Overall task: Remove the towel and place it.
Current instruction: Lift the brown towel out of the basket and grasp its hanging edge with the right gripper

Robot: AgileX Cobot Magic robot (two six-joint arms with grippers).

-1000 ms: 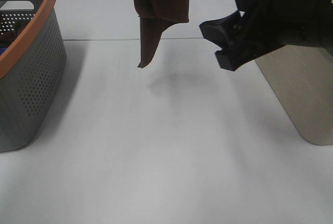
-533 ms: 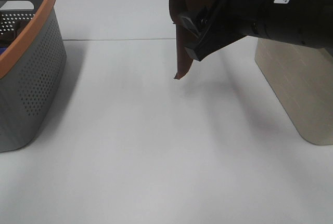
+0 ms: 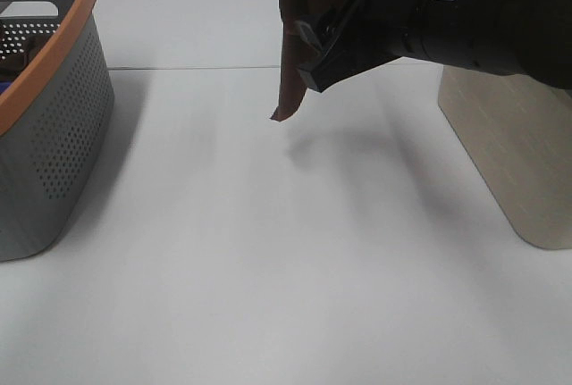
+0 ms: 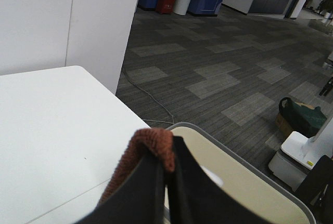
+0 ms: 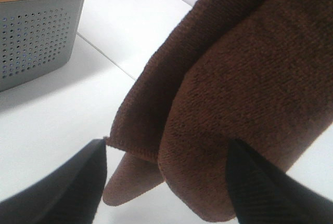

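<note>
The dark brown towel (image 3: pixel 288 72) hangs folded above the white table at the top middle, its lowest corner well above the surface. My left gripper (image 4: pixel 169 164) is shut on the towel's upper edge (image 4: pixel 153 143); it is above the frame in the exterior high view. My right gripper (image 3: pixel 308 54) has reached in from the right and is open, with one finger (image 5: pixel 73 190) on each side of the hanging towel (image 5: pixel 223 104), apart from it. No white tag shows.
A grey perforated basket with an orange rim (image 3: pixel 63 10) stands at the left edge. A beige open bin (image 3: pixel 514 162) stands at the right, partly behind the black right arm (image 3: pixel 483 19). The white table (image 3: pixel 268 260) spreads in front.
The right arm has swung left from beside the bin to the towel, and its open fingers now straddle it. The towel moved right, then a little back left.
</note>
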